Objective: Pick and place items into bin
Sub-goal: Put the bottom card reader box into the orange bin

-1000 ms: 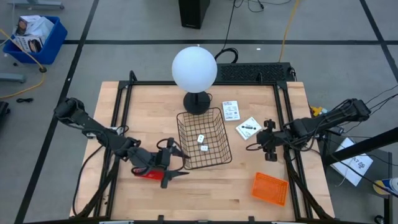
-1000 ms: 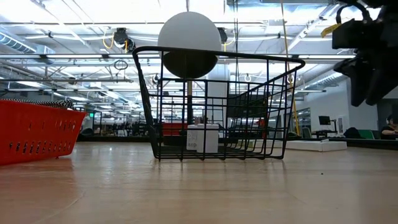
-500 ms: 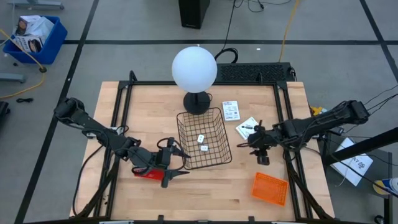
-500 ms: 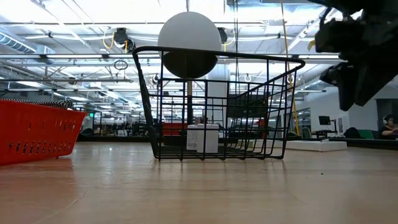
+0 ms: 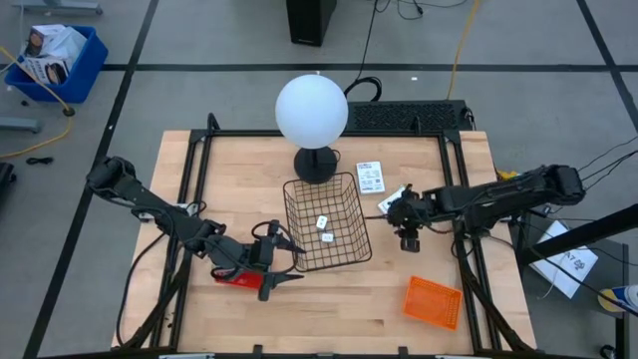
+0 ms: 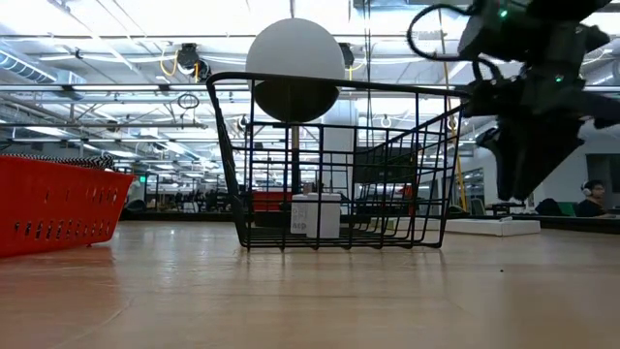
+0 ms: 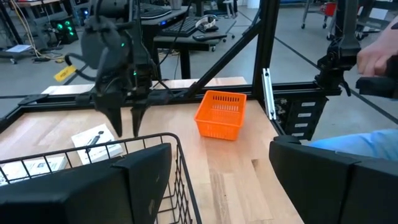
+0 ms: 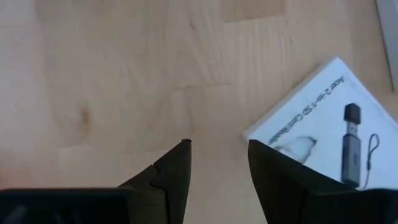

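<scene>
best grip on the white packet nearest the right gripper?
Take the white packet by its free corner or thin edge, from straight above. It lies flat and turned cornerwise on the table, so only the edges give purchase. The right gripper hangs open beside that corner.

right gripper [image 7: 126, 124] parted, above packet [image 7: 95, 141] | orange basket [image 7: 221, 114] beyond

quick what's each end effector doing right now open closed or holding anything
Left end effector: open, holding nothing, beside the wire basket.
Right end effector: open, empty, above bare table next to a white packet.
</scene>
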